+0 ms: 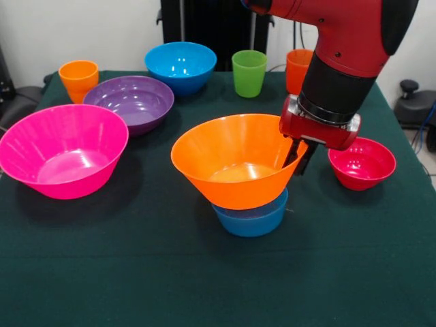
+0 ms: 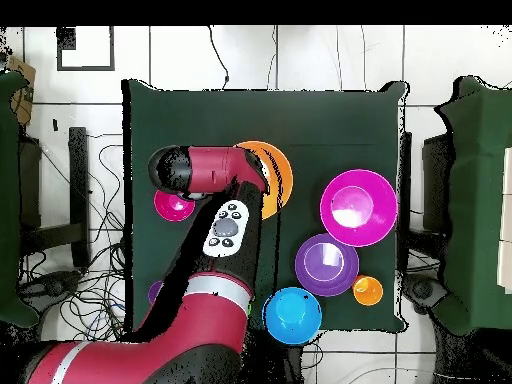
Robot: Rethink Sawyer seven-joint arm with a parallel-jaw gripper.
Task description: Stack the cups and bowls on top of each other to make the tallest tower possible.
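The large orange bowl (image 1: 235,167) sits on the small light-blue bowl (image 1: 252,216) at the table's middle; together they form the tower. My gripper (image 1: 297,162) is at the orange bowl's right rim, one finger inside and one outside, shut on the rim. In the overhead view the arm (image 2: 225,215) covers the gripper and part of the orange bowl (image 2: 278,172). The red-orange cup (image 1: 298,68) stands at the back, partly behind the arm. The small red bowl (image 1: 362,163) lies just right of the gripper.
The large pink bowl (image 1: 63,150) is at the left, the medium purple bowl (image 1: 129,102) behind it. At the back stand the yellow-orange cup (image 1: 79,78), the medium blue bowl (image 1: 180,66) and the green cup (image 1: 249,73). A purple patch (image 2: 155,292) shows beside the arm.
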